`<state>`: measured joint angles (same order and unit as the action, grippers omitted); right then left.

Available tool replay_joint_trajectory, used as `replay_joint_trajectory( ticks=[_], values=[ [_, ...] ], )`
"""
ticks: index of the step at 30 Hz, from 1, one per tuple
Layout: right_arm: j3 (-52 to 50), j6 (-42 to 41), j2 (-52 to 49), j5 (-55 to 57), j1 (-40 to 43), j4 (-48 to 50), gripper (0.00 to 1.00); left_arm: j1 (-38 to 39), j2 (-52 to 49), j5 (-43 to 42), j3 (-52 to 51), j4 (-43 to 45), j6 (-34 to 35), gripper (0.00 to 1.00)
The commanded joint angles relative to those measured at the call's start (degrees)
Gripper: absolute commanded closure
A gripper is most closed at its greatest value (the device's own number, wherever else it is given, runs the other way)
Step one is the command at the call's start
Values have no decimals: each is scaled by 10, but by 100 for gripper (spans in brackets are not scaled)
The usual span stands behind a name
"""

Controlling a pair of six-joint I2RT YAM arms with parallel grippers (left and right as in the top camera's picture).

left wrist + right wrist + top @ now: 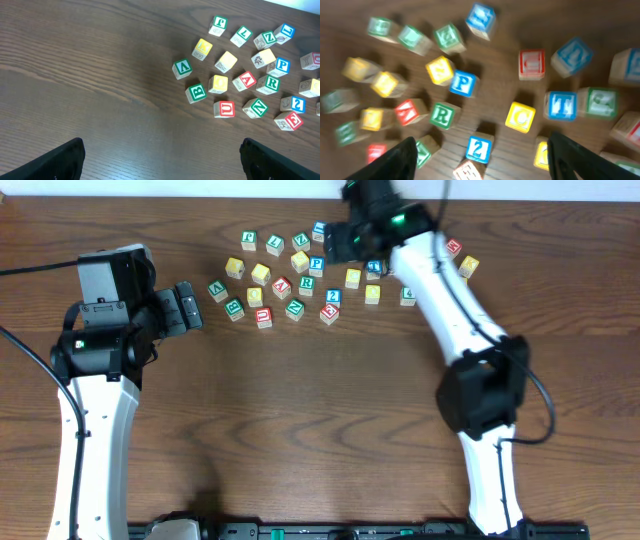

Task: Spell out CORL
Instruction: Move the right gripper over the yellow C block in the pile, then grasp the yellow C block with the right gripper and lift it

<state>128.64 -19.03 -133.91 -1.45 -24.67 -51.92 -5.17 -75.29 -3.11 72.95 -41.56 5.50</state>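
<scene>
Several lettered wooden blocks lie scattered at the back middle of the table. The yellow C block [521, 117] [353, 278], the green R block [441, 115] [306, 282] [270, 83] and the green L block [243, 34] [275, 244] lie among them. I cannot pick out an O block. My right gripper [482, 161] [347, 242] hovers open and empty above the cluster, with a blue 2 block [479, 149] between its fingers below. My left gripper [160, 160] [190, 307] is open and empty over bare wood, left of the blocks.
Other blocks lie close around: a blue P [463, 83], a blue T [560, 106], a red A [246, 80], a green B [196, 92] and a red U [224, 108]. The right wrist view is blurred by motion. The wooden table [300, 420] spreads in front.
</scene>
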Motion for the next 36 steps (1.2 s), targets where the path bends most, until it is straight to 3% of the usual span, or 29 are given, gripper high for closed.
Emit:
replay_joint_trajectory(
  ticks=[1, 7, 28, 36],
  values=[
    [6, -79, -24, 89, -13, -4, 31, -3, 0, -5, 13, 0, -8, 3],
    [5, -118, -56, 106, -13, -9, 42, -3, -1, -5, 12, 0, -8, 2],
    [1, -113, -144, 114, -4, 69, 44, -3, -1, -5, 12, 0, -8, 2],
    [1, -98, -146, 114, -5, 76, 59, -3, -1, -5, 12, 0, -8, 3]
  ],
)
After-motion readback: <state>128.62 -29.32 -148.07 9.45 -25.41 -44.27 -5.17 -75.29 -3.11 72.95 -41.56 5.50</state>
